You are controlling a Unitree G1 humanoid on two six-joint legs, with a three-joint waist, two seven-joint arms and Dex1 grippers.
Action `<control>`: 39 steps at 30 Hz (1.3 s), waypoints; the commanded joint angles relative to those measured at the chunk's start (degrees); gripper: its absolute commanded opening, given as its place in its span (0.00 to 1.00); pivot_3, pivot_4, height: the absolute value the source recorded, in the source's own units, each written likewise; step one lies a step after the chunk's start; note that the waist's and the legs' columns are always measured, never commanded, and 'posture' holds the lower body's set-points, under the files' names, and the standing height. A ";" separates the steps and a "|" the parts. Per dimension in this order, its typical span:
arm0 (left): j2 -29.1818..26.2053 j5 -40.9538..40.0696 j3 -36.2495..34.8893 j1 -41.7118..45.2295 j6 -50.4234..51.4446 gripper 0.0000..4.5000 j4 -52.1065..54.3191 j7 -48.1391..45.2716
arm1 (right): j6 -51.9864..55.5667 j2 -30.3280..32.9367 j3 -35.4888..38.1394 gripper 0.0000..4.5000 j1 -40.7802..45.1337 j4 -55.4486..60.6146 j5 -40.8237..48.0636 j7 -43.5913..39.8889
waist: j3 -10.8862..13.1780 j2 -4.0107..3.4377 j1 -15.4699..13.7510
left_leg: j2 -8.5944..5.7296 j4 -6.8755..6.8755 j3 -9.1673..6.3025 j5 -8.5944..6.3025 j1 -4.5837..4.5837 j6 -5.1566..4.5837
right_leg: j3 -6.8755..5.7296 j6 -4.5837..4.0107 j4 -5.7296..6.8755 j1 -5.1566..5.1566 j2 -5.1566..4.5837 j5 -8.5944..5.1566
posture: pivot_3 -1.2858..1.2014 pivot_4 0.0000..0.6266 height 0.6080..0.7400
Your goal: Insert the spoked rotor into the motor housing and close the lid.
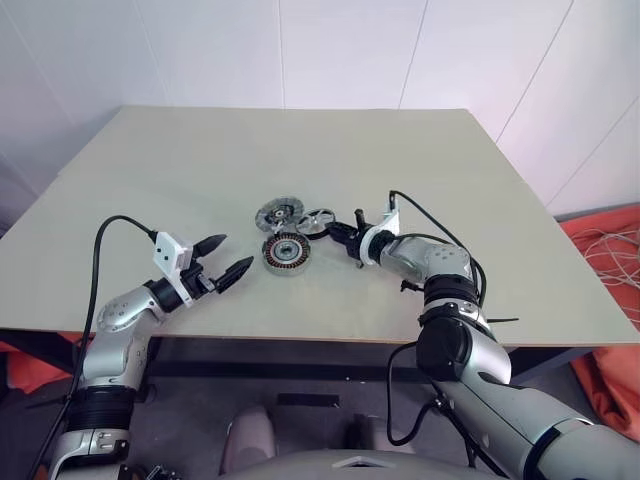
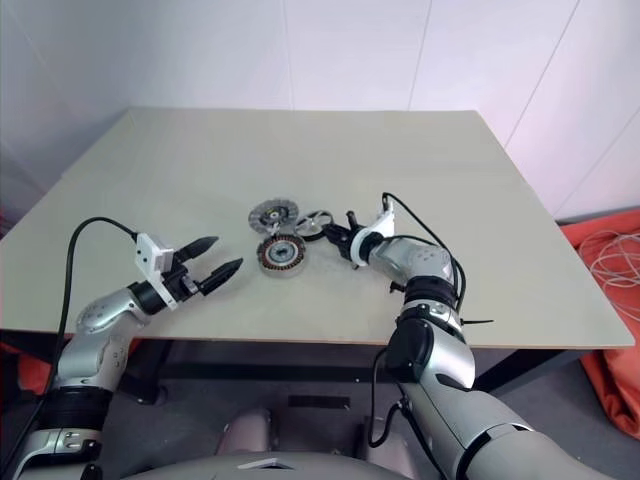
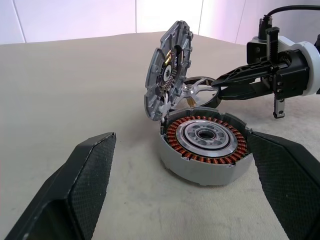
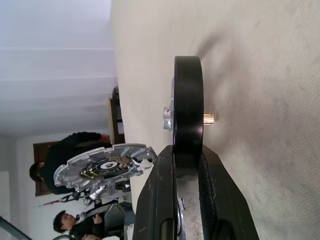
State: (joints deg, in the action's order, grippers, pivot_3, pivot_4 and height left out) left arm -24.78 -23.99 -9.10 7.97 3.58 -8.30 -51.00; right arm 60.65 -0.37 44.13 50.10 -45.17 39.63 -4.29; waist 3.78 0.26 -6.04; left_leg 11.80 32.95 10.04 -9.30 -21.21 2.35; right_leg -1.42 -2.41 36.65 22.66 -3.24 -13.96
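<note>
Your right hand (image 1: 340,232) reaches in from the right, its two black fingers (image 4: 165,200) closed on the rim of the spoked rotor (image 1: 319,221); from its wrist you see the black wheel edge-on, pinched between the pads, with a short brass shaft end sticking out of one face and the silver hub out of the other. The rotor sits just right of the lid (image 1: 279,212) and just beyond the motor housing (image 1: 287,251), low over the counter (image 1: 300,150); you cannot tell whether it touches the surface. The motor housing lies flat on the counter near the middle, its ring of copper windings and silver centre facing up and uncovered. The lid stands tilted up at the far edge of the housing, its ribbed inner face turned toward you and leaning back away from the cup, joined to the housing at the rim. Your left hand (image 1: 221,260) hovers to the near left of the housing, well apart from it, fingers spread wide and gripping nothing, pointing across toward the parts. In the right wrist view, people show in the room behind the lid.
</note>
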 commanded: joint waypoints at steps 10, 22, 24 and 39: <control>-0.69 -0.41 -0.88 0.05 -1.08 1.00 1.21 -0.33 | 14.16 7.66 0.43 0.06 -1.71 13.54 9.95 2.34 | 0.00 0.00 -0.29 | -0.01 -0.01 0.01 0.00 -0.13 0.00 | -0.01 -0.23 -0.05 0.08 0.02 0.13 | 0.52 0.00 1.00; -1.75 -0.90 -1.22 -1.54 -0.43 1.00 1.84 -0.76 | 31.85 -0.69 1.41 0.06 -8.99 31.78 28.48 14.22 | 0.02 -0.04 -0.34 | 0.00 -0.16 -0.01 0.04 -0.03 0.06 | 0.02 0.09 -0.06 0.13 0.03 -0.05 | 0.52 0.00 1.00; -1.75 -0.85 -1.13 -1.40 -0.47 1.00 1.82 -0.71 | 31.85 -2.46 0.96 0.06 -8.70 31.73 30.92 17.13 | 0.02 -0.04 -0.35 | 0.00 -0.20 -0.02 0.08 -0.03 0.13 | 0.03 0.09 -0.06 0.17 0.03 -0.06 | 0.52 0.00 1.00; -2.29 -0.79 -1.11 -1.29 -0.76 1.00 2.97 -0.62 | 28.89 -9.63 -1.92 0.06 -9.89 29.02 34.71 31.81 | 0.01 -0.03 -0.17 | -0.08 -0.53 -0.08 0.20 -0.06 0.34 | 0.07 0.18 -0.13 0.30 -0.01 -0.08 | 0.52 0.00 1.00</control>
State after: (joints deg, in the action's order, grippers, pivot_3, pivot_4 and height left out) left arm -26.49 -24.09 -9.45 6.00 3.57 -7.28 -51.25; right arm 89.96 -6.62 42.51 39.90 -16.25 71.94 25.55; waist 3.79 0.23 -6.21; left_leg 11.72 32.39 9.96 -9.08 -21.26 2.72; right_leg -1.35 -2.23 36.52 22.97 -3.25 -14.05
